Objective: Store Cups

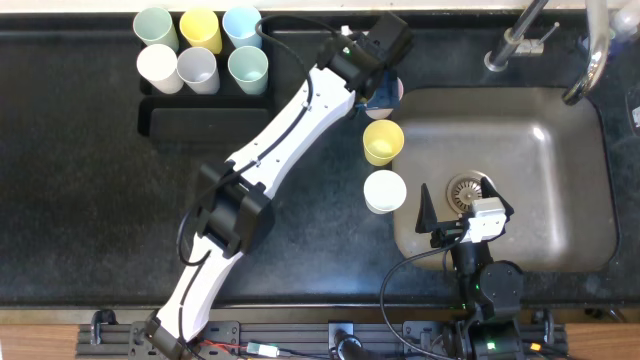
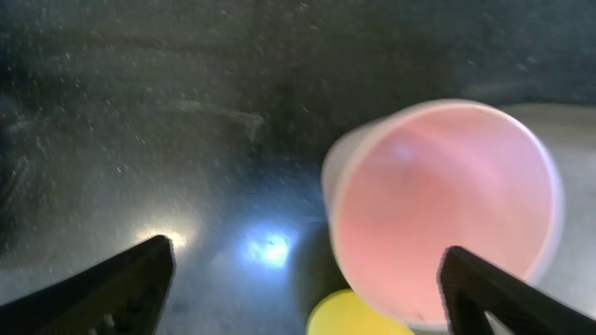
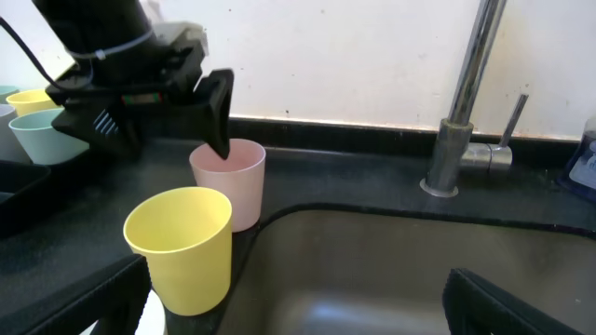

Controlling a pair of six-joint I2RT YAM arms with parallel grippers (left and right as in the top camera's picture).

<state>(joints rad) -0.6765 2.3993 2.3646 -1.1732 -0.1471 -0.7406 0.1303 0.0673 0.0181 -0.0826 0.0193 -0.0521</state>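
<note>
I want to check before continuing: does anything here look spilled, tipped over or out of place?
Nothing is spilled or tipped. The pink cup, yellow cup and white cup stand upright on the counter, right by the edge of the sink, outside the tray that holds six other cups.
</note>
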